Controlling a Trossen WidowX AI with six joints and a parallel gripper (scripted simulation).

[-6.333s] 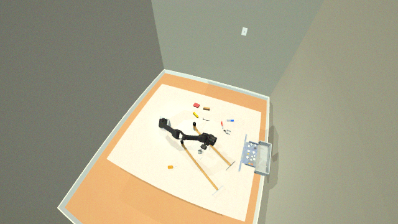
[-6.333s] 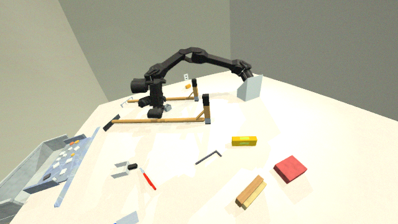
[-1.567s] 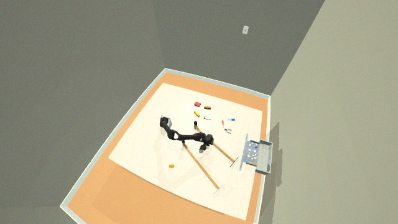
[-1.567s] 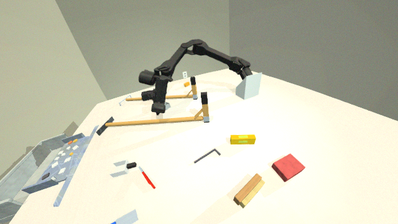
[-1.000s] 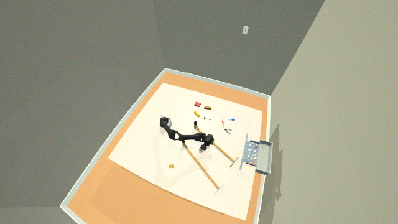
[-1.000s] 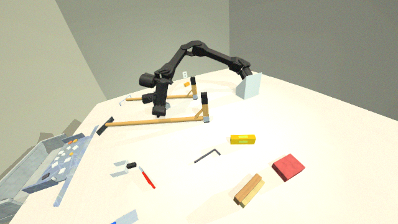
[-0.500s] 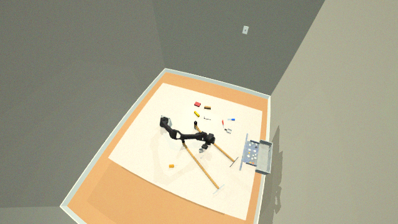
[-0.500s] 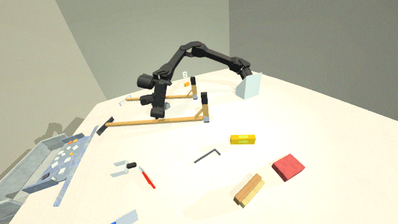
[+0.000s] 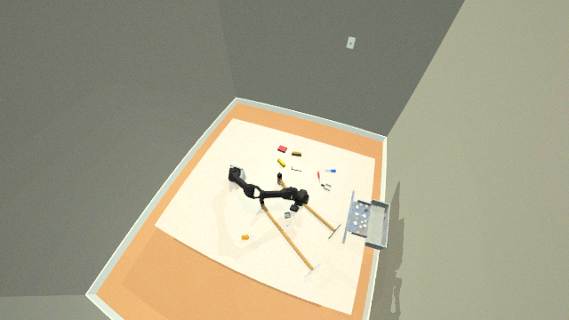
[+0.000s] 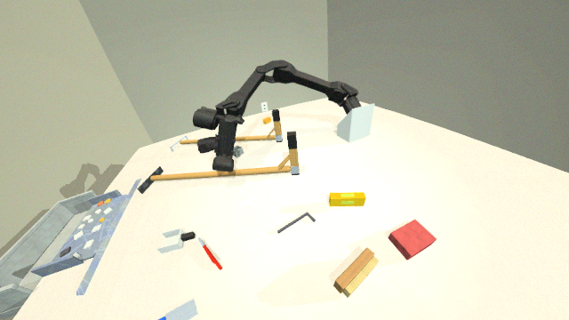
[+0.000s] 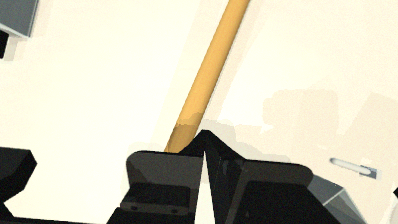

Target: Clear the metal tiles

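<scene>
Two long wooden scrapers lie on the table. The nearer one (image 9: 317,215) (image 10: 222,173) (image 11: 212,65) has a dark blade toward the steel bench plate (image 9: 351,228) (image 10: 55,265) and an upright black grip (image 10: 292,141) at its other end. The second scraper (image 9: 286,237) (image 10: 236,139) has a light blade. My gripper (image 9: 304,201) (image 10: 223,168) (image 11: 205,133) points down at the nearer scraper's shaft, with its fingers shut together and nothing between them. Several white, orange and dark tiles (image 9: 361,219) (image 10: 89,220) lie on the plate. The grey catch box (image 9: 380,224) (image 10: 22,244) adjoins its far end.
On the table lie a yellow level (image 10: 347,198), a red block (image 10: 412,238), a wooden block (image 10: 356,272), a hex key (image 10: 295,222), a red screwdriver (image 10: 211,255), a small scoop (image 10: 175,240) and a small orange block (image 9: 244,236). A small grey piece (image 10: 238,151) lies by the gripper.
</scene>
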